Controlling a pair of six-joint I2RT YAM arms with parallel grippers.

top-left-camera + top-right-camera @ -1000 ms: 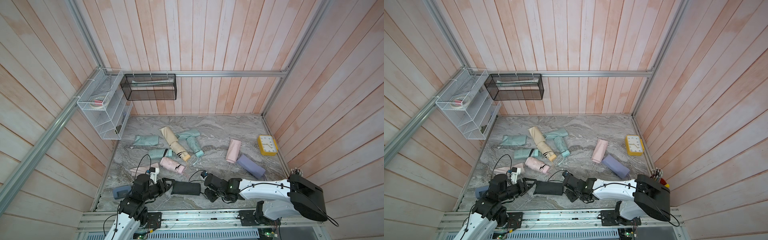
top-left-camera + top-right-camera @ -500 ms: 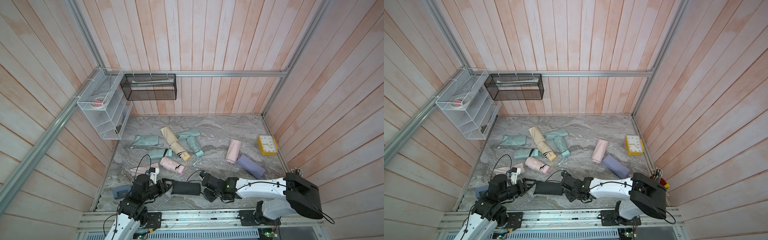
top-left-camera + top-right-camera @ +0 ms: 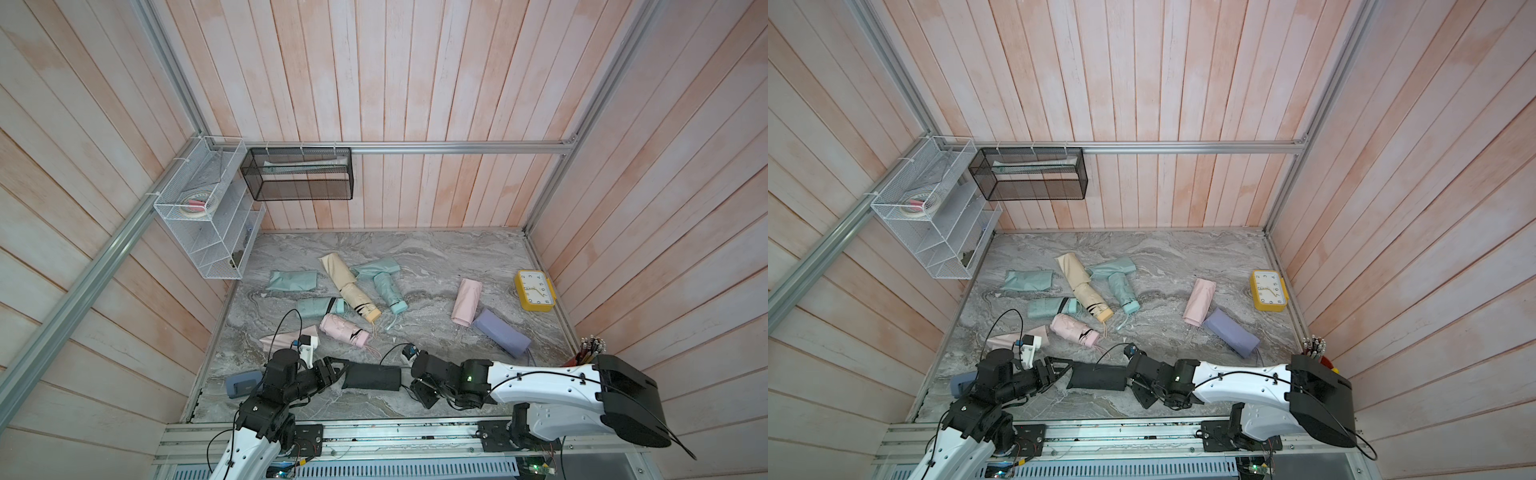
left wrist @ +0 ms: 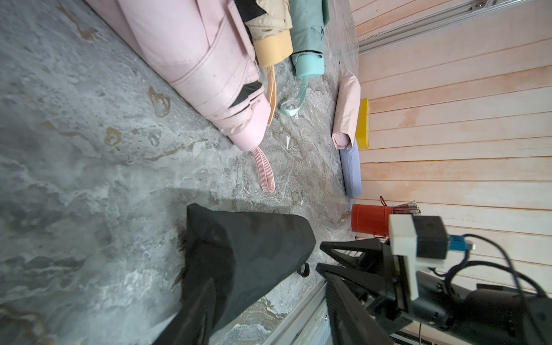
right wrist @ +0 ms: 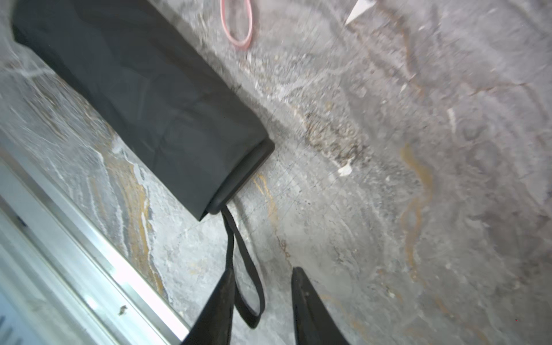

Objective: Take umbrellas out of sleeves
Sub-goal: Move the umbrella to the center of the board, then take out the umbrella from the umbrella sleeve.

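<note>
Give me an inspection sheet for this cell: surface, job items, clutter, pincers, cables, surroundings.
Surface: grey marble tabletop, a few small white scraps.
Job's things: black sleeve at the front edge, black umbrella handle and wrist cord showing at its open end. Full pink sleeve and lavender sleeve look unopened. Pink umbrella, cream umbrella and mint umbrella show pleats and handles.
Clutter: yellow clock, red pen pot, blue-grey case.
Pincers: left pincer open at the black sleeve's closed end; right pincer open, cord loop beside one finger.
Cables: black cable loop off the left wrist, another off the right; no snag seen.
Surroundings: white wire rack and black mesh basket on wooden walls.
</note>
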